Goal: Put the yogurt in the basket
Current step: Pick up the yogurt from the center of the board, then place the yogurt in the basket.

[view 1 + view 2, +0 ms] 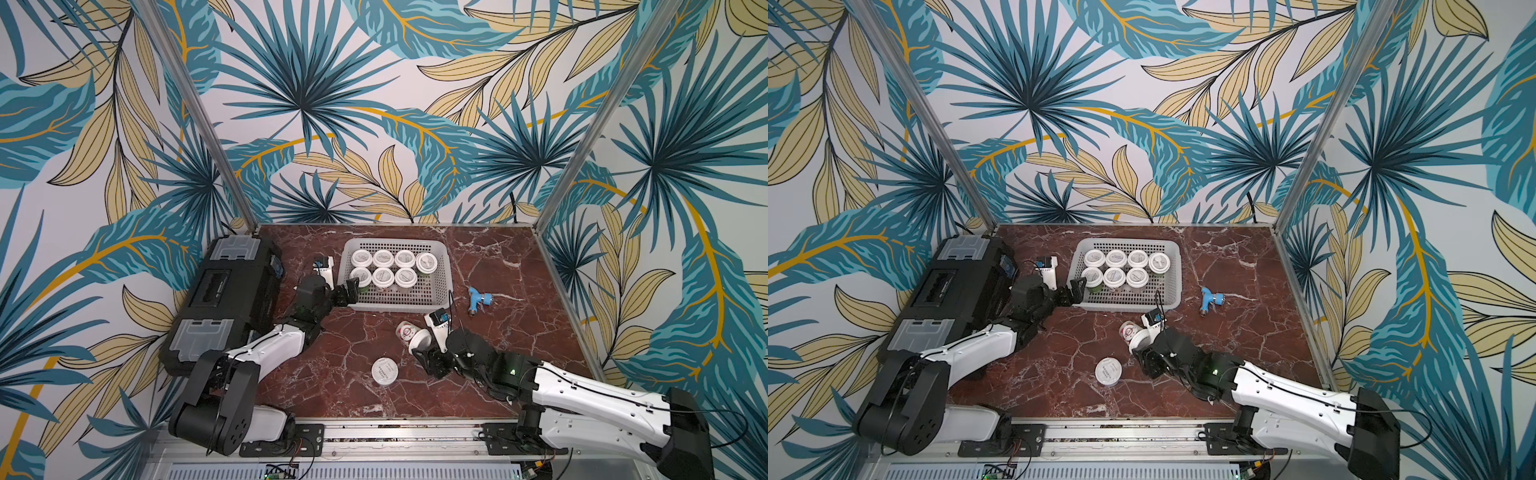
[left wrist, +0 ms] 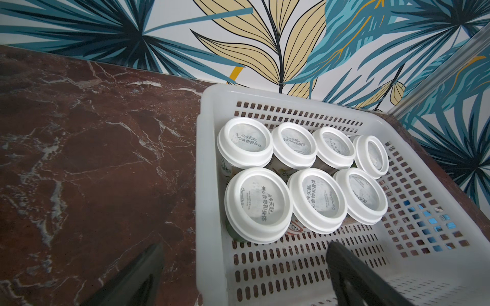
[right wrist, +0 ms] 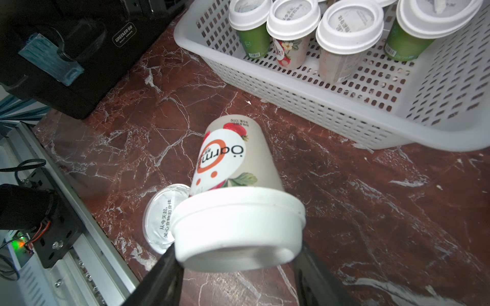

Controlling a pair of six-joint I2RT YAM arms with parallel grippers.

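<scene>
Count: eight cups in view, across both top views.

In: seven yogurts [image 1: 383, 276] stand lid-up in the basket [image 1: 399, 306]. They form two rows toward its far wall and left side, four behind and three in front. The near strip of the basket floor and the right end of the front row are bare, so there is room for the last one.

Out, on the counter [image 1: 340, 374]:
- Tipped yogurt [image 3: 233, 159]: near the basket's front wall but not touching it. Its base points toward the basket and its lid toward the right hand [image 3: 237, 251]. The fingers sit against opposite sides of the lid, which reads as a grip on the lid. I cannot tell whether the cup is clear of the counter or resting on it.
- Loose lid [image 1: 385, 370]: lying flat, closer to the front edge, just beside the tipped yogurt. Nothing touches it.

Left hand [image 2: 245, 245]: jaws spread wide, holding nothing. It straddles the basket's left wall at the near corner, with one finger outside over the counter and the other over the inside.

Judgement: seven of eight done, the eighth at the pick-up step. What is left is to carry the tipped cup over the front wall into the bare strip. The tipped cup is held by the lid at a slant, so it may go in on its side unless righted.
</scene>
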